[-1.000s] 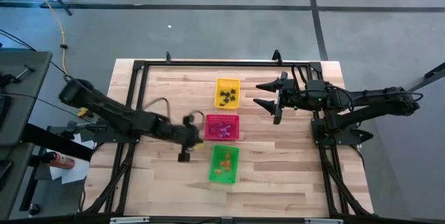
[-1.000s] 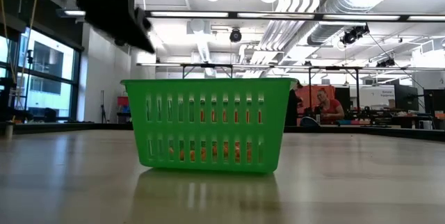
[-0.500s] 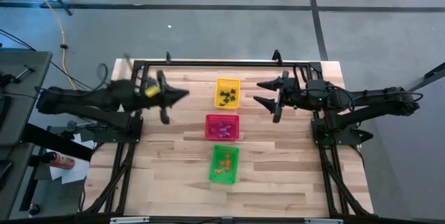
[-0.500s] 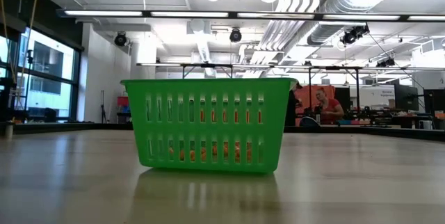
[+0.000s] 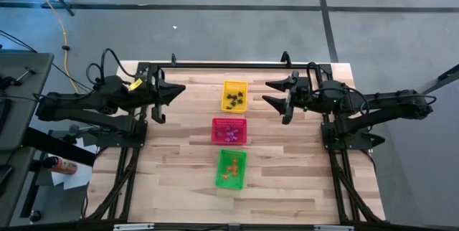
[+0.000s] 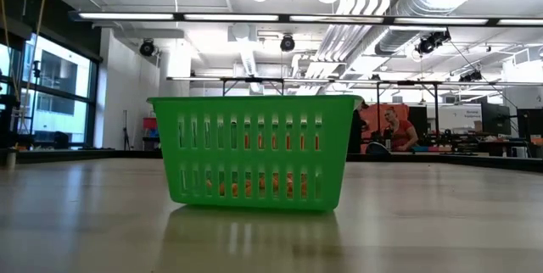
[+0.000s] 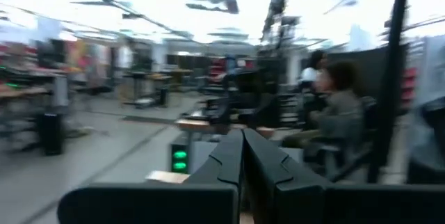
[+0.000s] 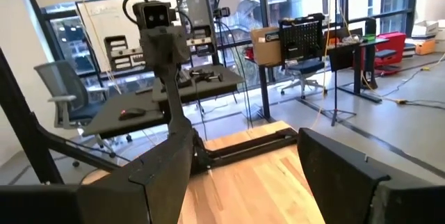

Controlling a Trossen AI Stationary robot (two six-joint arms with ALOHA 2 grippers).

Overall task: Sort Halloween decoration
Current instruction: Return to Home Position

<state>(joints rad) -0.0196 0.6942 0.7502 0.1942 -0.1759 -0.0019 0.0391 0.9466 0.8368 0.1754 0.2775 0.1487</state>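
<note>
Three mesh baskets stand in a row down the middle of the table (image 5: 287, 181), apart from one another, so each colour has its own bin. The black trinkets (image 5: 234, 100) lie in the yellow basket (image 5: 234, 85) toward the far edge. The purple-pink trinkets (image 5: 229, 135) are in the red basket (image 5: 229, 121) at the centre. The orange trinkets (image 5: 229, 169) lie in the green basket (image 5: 231, 153), nearest the edge where the low camera sits, and show through its slots. No trinket shows loose on the wood, so the sorting looks done. That fits how the arms are placed. The left arm (image 5: 93, 102) is folded over the far left corner, its jaws closed on nothing and pointing level into the room. The right arm (image 5: 380, 105) waits near the far right corner, its jaws spread wide and empty, facing the yellow basket but well apart from it. Both arms are clear of the baskets, most likely parked at rest rather than reaching for anything.
</note>
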